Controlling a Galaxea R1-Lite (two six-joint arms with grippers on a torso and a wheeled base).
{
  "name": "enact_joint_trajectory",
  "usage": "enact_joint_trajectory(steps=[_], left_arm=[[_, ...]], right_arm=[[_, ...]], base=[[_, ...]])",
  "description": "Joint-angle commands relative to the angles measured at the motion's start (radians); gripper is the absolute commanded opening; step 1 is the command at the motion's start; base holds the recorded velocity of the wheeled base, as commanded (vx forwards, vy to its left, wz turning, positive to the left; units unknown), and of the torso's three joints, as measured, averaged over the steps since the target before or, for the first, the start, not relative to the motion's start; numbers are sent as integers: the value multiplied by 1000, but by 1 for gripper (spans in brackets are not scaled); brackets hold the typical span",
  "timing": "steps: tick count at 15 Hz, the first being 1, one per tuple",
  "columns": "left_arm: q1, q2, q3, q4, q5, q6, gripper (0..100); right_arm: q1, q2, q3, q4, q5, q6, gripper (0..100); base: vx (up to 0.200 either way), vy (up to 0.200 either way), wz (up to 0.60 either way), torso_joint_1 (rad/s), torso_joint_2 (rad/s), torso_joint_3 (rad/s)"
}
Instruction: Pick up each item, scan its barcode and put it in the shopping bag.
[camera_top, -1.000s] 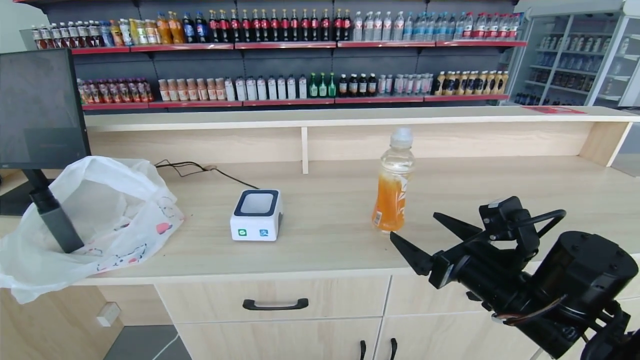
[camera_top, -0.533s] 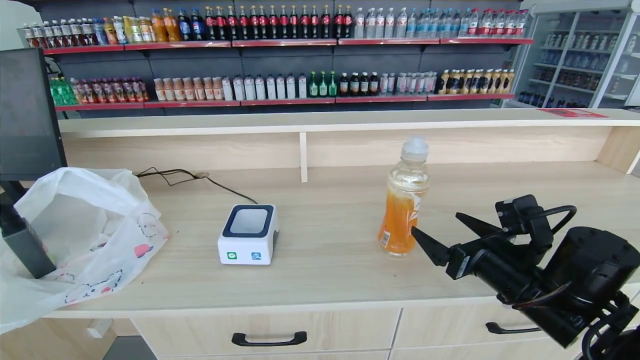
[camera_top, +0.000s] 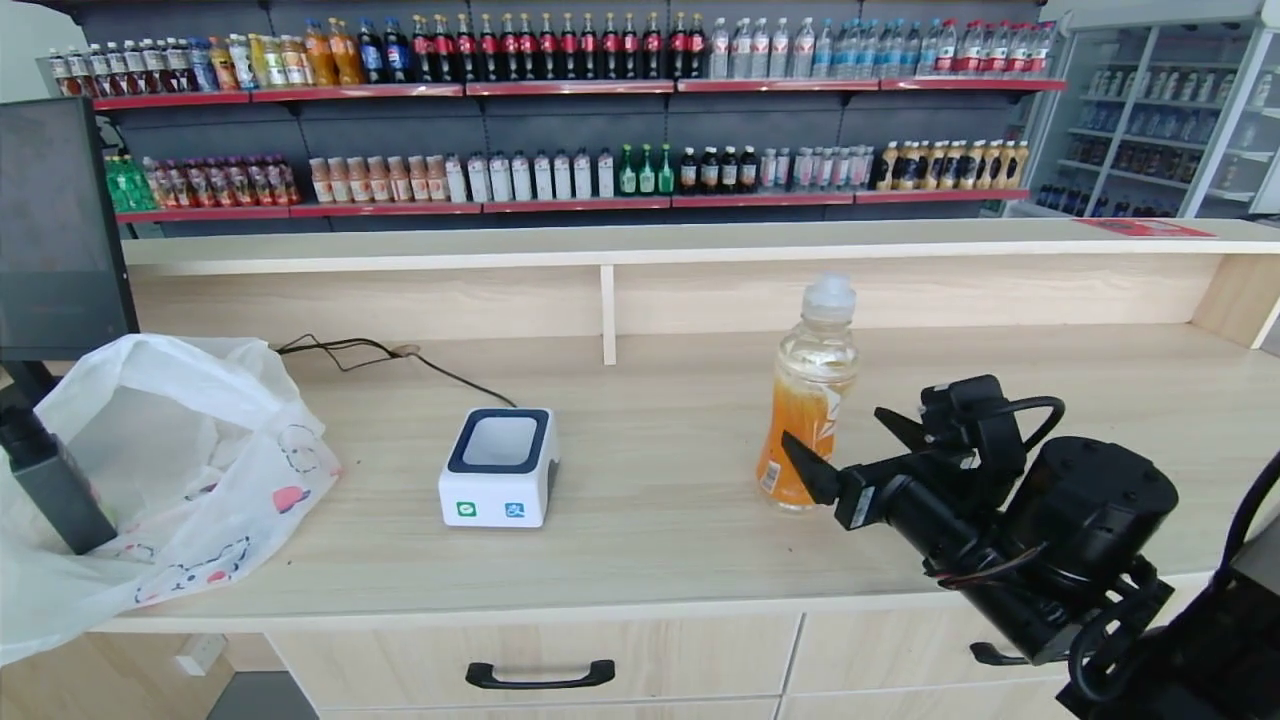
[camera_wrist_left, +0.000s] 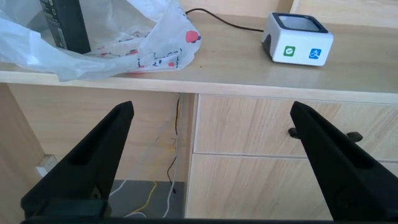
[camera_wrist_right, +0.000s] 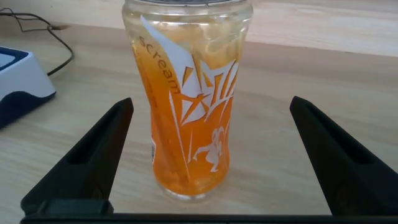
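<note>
An orange drink bottle (camera_top: 808, 395) with a white cap stands upright on the wooden counter (camera_top: 650, 520), right of centre. My right gripper (camera_top: 842, 440) is open just in front of it at its lower half, not touching. In the right wrist view the bottle (camera_wrist_right: 189, 106) stands straight ahead of the right gripper (camera_wrist_right: 211, 102), between its spread fingers. The white barcode scanner (camera_top: 497, 465) sits mid-counter. A white shopping bag (camera_top: 180, 440) lies open at the left. My left gripper (camera_wrist_left: 211, 109) is open above counter height, facing the drawers, the scanner (camera_wrist_left: 297, 46) and the bag (camera_wrist_left: 124, 37).
A dark monitor (camera_top: 60, 220) stands at the far left, a separate black item (camera_top: 55, 490) inside the bag's mouth. A black cable (camera_top: 380, 350) runs from the scanner to the back. A raised ledge (camera_top: 640, 240) bounds the counter behind. Drawers (camera_top: 540, 675) lie below the front edge.
The head camera shifted during the first half second. My right gripper has moved left and forward to the bottle, still open. Bottle, scanner and bag have stayed put.
</note>
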Motion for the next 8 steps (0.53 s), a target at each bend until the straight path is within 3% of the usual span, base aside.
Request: enact_joint_trajectory(steps=[1, 2, 3, 8], left_arm=[[0, 0, 0, 0, 0, -1, 100], [0, 0, 0, 0, 0, -1, 100], [0, 0, 0, 0, 0, 0, 100], [0, 0, 0, 0, 0, 0, 100]], right_arm=[[50, 46, -59, -1, -69, 1, 100], [65, 66, -139, -1, -166, 7, 100], [70, 74, -129, -1, -194, 10, 100], [70, 149, -154, -1, -218, 12, 100]], base=[[0, 0, 0, 0, 0, 0], [0, 0, 0, 0, 0, 0], [0, 0, 0, 0, 0, 0], [0, 0, 0, 0, 0, 0]])
